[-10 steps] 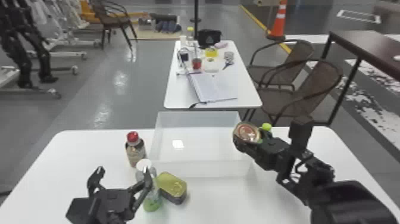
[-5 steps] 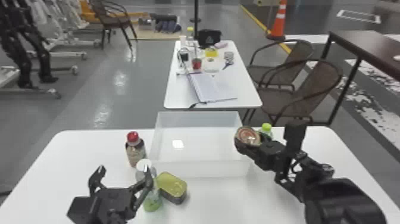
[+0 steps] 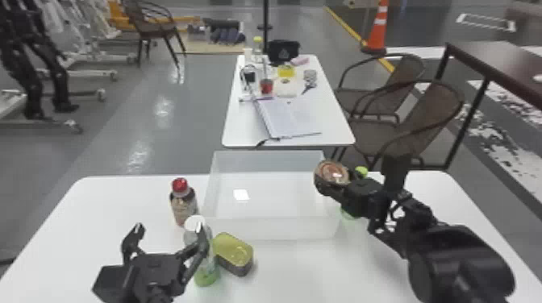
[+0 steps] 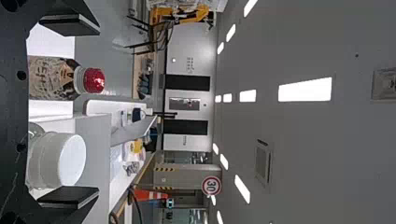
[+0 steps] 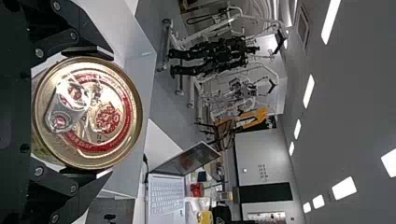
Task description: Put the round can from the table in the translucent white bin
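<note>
1. Shifted the round can (image 3: 331, 174) slightly left and toward the far side since the earlier frame, using the right gripper (image 3: 335, 180); kept the left gripper (image 3: 169, 229) in place.
2. Find a green-capped bottle (image 3: 361, 172) right of the bin (image 3: 274, 229), partly hidden behind the right gripper.
3. Note a red-capped bottle (image 3: 184, 203) upright just left of the bin, and a white-capped bottle (image 3: 206, 262) nearer, before the bin's left part. See the left gripper's right finger crossing in front of the white-capped bottle; cannot tell whether touching.
4. Spot a flat gold-topped tin (image 3: 236, 252) just right of the white-capped bottle, near side of the bin.
5. Find the bin on the far part of the white table (image 3: 121, 209), with a bright patch of light on its floor. See a red container (image 3: 266, 86) and a black bag (image 3: 283, 50) on the far table (image 3: 242, 129), beyond the bin.
6. Have the round can clamped snugly between both right fingers, raised near the bin's right wall, toward its far corner; cannot tell whether above the opening.
7. Hold the left fingers spread wide.
</note>
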Motion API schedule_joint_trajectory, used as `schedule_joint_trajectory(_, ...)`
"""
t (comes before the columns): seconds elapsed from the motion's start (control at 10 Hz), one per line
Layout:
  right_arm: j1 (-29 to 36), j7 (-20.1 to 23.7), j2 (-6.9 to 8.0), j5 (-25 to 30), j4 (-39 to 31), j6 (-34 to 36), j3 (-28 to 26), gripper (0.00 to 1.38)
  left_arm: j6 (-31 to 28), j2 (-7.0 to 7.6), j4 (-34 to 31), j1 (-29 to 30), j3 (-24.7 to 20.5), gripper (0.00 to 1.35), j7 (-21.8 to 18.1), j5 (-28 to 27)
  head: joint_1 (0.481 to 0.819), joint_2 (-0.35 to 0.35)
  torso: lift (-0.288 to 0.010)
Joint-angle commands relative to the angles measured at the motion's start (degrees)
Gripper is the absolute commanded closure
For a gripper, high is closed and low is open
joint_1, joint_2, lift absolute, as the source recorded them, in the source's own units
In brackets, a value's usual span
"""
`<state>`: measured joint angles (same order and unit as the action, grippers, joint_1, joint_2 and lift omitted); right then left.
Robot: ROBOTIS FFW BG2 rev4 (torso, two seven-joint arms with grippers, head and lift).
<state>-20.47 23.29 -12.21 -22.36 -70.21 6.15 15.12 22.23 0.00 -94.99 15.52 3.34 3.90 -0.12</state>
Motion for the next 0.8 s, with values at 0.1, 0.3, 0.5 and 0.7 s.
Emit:
schedule_joint_trajectory(0.1,-3.3,0.1,0.70,-3.0,3.2,-1.9,3.2,0.80,0.4,-0.15,0.2,-0.3,0.0,0.10,-0.2,0.4,0.549,0.000,-0.100)
schedule_joint_trajectory(0.3,-4.6,0.2,1.76,-5.1,6.2,-3.7,5.8,0.80,0.7,-0.15,0.5,-0.5,0.0,0.10,-0.3,0.6,0.549,0.000,-0.100)
schedule_joint_trajectory(0.5,-5.4,0.4,2.28,-6.1,8.2,-4.0,6.6,0.79,0.9,-0.15,0.9,-0.8,0.0,0.10,-0.4,0.8,0.549,0.000,-0.100)
schedule_joint_trajectory(0.7,-5.3,0.4,2.37,-5.8,8.9,-4.7,6.6,0.72,1.0,-0.15,0.9,-0.8,0.0,0.10,-0.4,0.9,0.549,0.000,-0.100)
